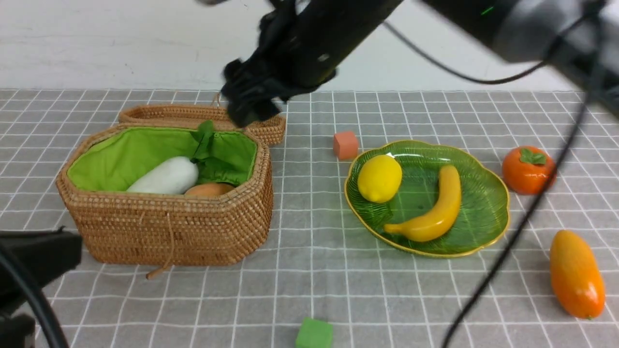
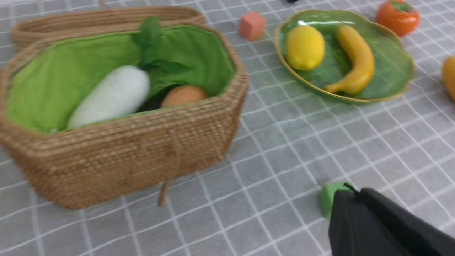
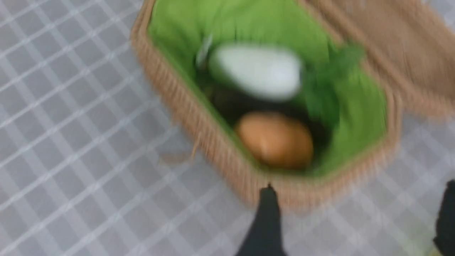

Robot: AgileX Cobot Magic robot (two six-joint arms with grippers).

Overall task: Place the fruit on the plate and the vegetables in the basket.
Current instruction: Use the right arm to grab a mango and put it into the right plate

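Hovering released and empty over the far right rim of the basket (image 1: 169, 232), the right end effector (image 1: 254, 116) risks a slip or roll-away when closing on the glossy persimmon (image 1: 527, 170) or mango (image 1: 576, 274), both lying on the bench (image 1: 309, 280) right of the plate (image 1: 476, 193).

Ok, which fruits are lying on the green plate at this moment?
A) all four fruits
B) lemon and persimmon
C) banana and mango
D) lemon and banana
D: only the lemon and the banana lie on the plate, while the persimmon and the mango sit outside its rim.
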